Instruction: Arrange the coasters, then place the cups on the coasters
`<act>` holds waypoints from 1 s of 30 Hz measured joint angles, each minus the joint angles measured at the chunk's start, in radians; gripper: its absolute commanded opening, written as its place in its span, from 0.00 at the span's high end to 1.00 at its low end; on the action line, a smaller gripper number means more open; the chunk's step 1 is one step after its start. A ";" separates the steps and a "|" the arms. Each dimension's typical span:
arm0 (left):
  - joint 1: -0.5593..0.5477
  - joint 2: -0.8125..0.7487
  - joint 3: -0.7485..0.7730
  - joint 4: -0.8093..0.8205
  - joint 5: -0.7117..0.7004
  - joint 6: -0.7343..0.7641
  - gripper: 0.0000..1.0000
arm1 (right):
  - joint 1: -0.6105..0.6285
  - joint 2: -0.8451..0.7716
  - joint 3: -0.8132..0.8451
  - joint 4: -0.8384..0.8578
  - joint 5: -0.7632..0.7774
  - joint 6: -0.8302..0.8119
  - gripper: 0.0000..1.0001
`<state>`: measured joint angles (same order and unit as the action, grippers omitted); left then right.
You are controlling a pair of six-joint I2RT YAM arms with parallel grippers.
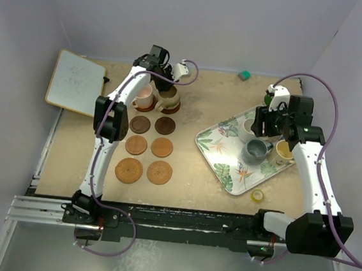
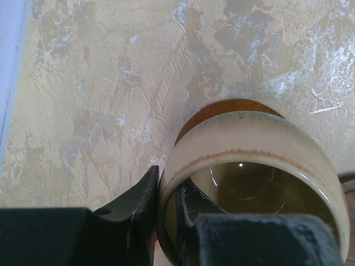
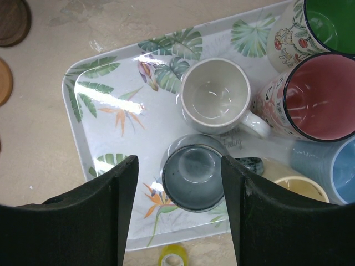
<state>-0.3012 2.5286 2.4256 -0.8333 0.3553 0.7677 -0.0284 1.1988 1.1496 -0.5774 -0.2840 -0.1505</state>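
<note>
My left gripper (image 2: 168,183) is shut on the rim of the tan cup (image 2: 249,138), one finger inside and one outside. The cup is over a brown coaster (image 2: 233,105). In the top view the tan cup (image 1: 170,98) stands beside the pink cup (image 1: 145,95), which is on a coaster. Several bare coasters (image 1: 162,148) lie in two columns in front of them. My right gripper (image 3: 178,160) is open above the slate cup (image 3: 194,177) on the tray (image 3: 111,111), fingers either side and apart from it. The grey (image 3: 215,95), red (image 3: 319,97), green (image 3: 330,22), light blue (image 3: 333,166) and yellow (image 3: 299,188) cups crowd the tray.
A yellow tape roll (image 1: 258,195) lies just off the tray's near corner. A whiteboard (image 1: 75,82) sits at the far left and a small green block (image 1: 243,75) at the back. White walls enclose the table.
</note>
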 measured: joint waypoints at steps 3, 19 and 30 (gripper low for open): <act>0.000 0.000 0.000 0.001 0.000 0.003 0.97 | 0.000 0.000 0.000 0.000 0.000 0.000 0.36; 0.000 0.003 0.002 0.003 0.010 0.011 0.80 | -0.001 0.000 0.000 0.000 0.000 -0.007 0.35; 0.000 0.003 0.002 0.005 0.019 0.010 0.71 | -0.001 0.000 0.000 0.000 0.000 -0.008 0.35</act>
<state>-0.3012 2.5320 2.4275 -0.8280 0.3748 0.7780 -0.0292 1.1988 1.1496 -0.5774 -0.2840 -0.1581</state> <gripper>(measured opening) 0.282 0.646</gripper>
